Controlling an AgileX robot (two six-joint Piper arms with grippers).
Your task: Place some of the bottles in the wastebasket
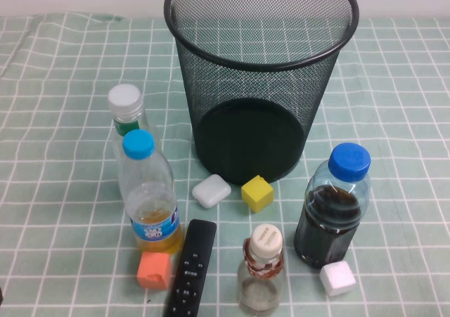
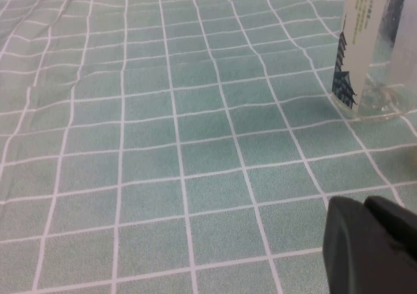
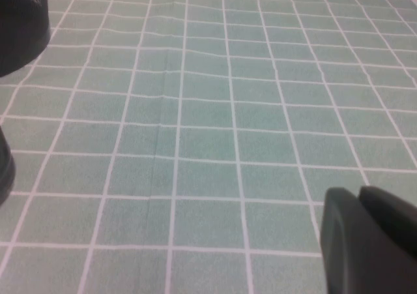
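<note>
The black wire-mesh wastebasket (image 1: 260,71) stands upright at the back centre of the table. The slim clear bottle with white cap and green neck ring (image 1: 126,113) stands left of it, partly behind another bottle. The small squat bottle with beige cap (image 1: 261,269) stands at the front centre. Neither arm shows in the high view. My left gripper (image 2: 363,206) is shut and empty, low over the cloth, with a clear white-labelled bottle (image 2: 378,46) ahead of it. My right gripper (image 3: 358,195) is shut and empty, low over the cloth; the wastebasket's base (image 3: 19,20) shows at the left edge of its view.
A light-blue-capped bottle with yellow liquid (image 1: 149,197) and a blue-capped bottle with dark liquid (image 1: 334,208) also stand here. A black remote (image 1: 191,268), orange cube (image 1: 154,270), yellow cube (image 1: 256,192), white cube (image 1: 337,278) and white case (image 1: 211,190) lie on the green checked cloth (image 1: 56,190).
</note>
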